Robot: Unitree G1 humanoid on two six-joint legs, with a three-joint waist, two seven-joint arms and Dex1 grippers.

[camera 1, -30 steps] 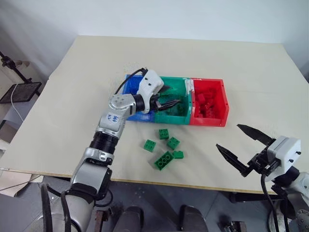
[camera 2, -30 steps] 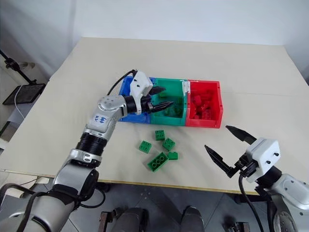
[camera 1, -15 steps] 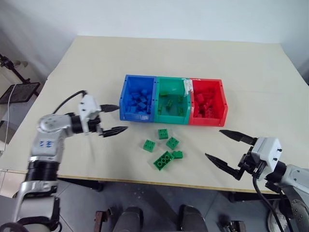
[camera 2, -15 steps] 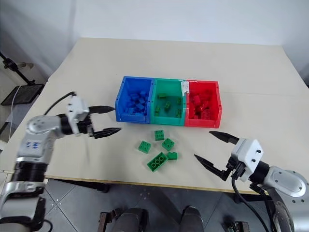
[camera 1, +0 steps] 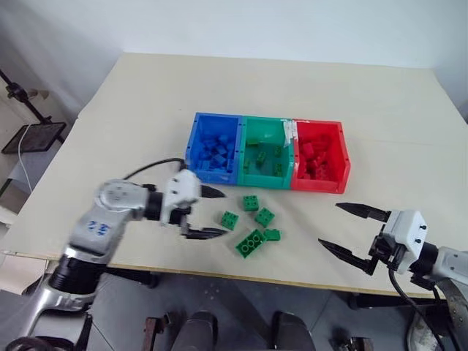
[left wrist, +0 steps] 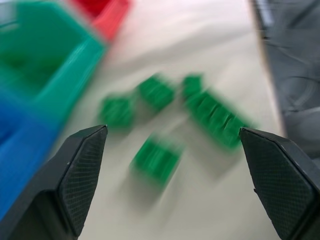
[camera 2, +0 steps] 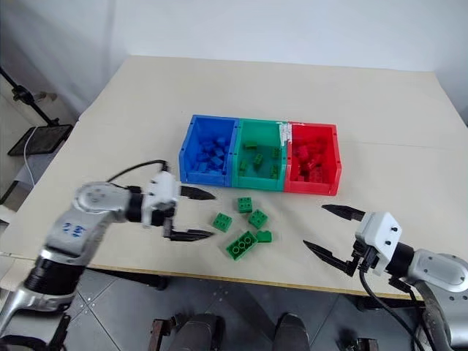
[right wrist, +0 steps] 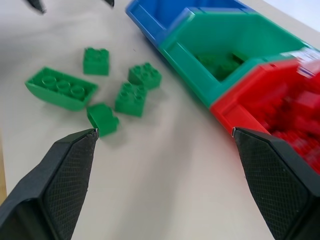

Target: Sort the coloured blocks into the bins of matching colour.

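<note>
Five green bricks (camera 1: 253, 221) sit loose on the table (camera 1: 131, 110), just in front of the green bin (camera 1: 265, 138). My left gripper (camera 1: 207, 213) is wide open and empty beside the nearest brick (camera 1: 229, 219); right gripper (camera 1: 352, 232) open too. Next I'd line up over it and pinch

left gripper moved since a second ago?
Yes. The left gripper has left the green bin and come back toward the table's near edge, beside the loose green blocks.
</note>
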